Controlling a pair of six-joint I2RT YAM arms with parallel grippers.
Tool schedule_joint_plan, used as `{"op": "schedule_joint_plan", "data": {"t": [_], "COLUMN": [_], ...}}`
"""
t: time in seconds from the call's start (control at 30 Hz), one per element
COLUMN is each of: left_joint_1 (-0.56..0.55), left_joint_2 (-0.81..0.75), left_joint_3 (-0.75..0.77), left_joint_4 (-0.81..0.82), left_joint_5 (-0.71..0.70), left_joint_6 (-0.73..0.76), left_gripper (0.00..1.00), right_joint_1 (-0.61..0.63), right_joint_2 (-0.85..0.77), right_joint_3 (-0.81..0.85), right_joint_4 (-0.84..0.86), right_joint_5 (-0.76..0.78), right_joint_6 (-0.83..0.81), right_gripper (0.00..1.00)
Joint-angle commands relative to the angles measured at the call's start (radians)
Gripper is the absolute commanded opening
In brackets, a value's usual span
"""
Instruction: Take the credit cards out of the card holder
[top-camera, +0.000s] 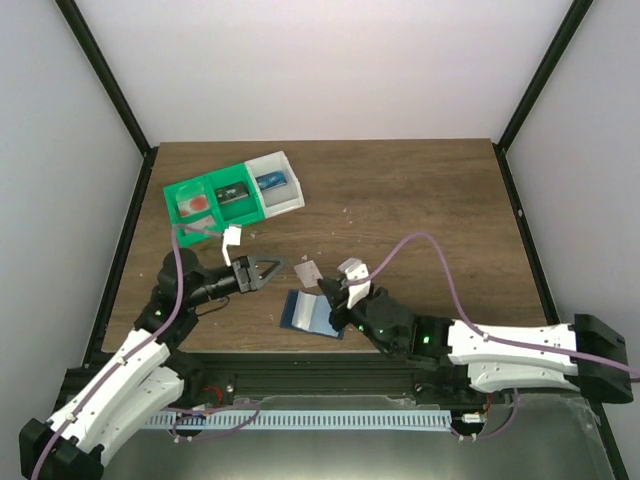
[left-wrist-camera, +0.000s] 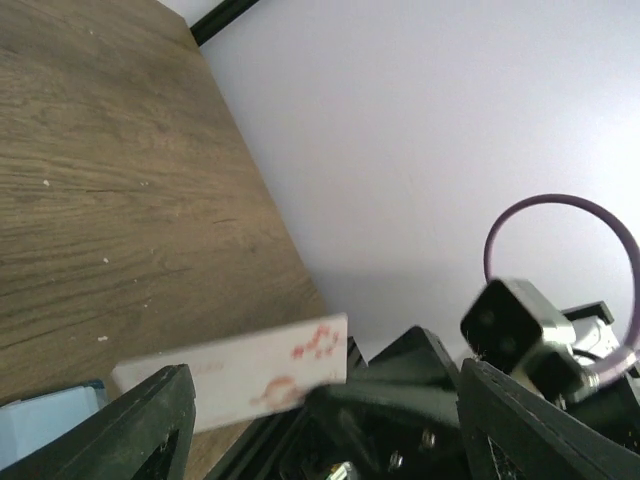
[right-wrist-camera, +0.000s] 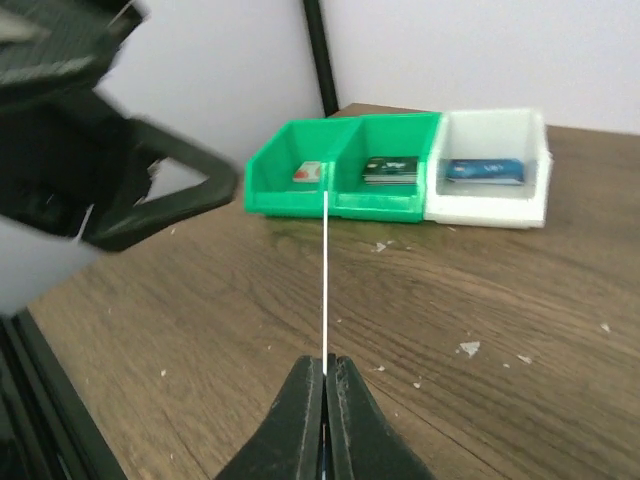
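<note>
table (top-camera: 420, 220): brown wood.
tray (top-camera: 232, 198): green and white, three compartments.
card holder (top-camera: 310, 314): blue, lighter panel, darker edges, lying flat, well nearer me than the tray.
left gripper (top-camera: 278, 271): my fingers spread, holding nothing, between tray and card holder.
right gripper (right-wrist-camera: 325, 378): my fingers pinched on the credit card (left-wrist-camera: 240, 378).
credit card: pale, just tray-side of the card holder.
views: right wrist shows it edge-on, a thin line; left wrist shows its face, red print.
</note>
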Motion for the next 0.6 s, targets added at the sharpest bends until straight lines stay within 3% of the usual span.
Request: {"op": "schedule_joint_plan", "data": {"t": [0.0,0.3,0.57], "left_joint_1": [0.000,0.000,0.000], "left_joint_2": [-0.017,-0.010,0.006], "left_joint_3": [-0.024,-0.120,-0.179], "left_joint_4": [0.023,0.224,0.370], "left_joint_5": [-0.021,0.010,0.039], "left_joint_6": [-0.010,-0.140,-0.227], "left_gripper": [0.74,0.76,0.71], "right_joint_1": [-0.070,-0.081,-0.082], "right_joint_2": [-0.090,-0.203,-0.226], "right_joint_3": [-0.008,-0.057,-0.107], "right_joint_4": [-0.052,0.076,0.202], "right_joint_5": [-0.052,-0.066,-0.059], "right_joint_6": [0.282,0.532,0.683], "right_gripper": [0.00,0.01,0.01]}}
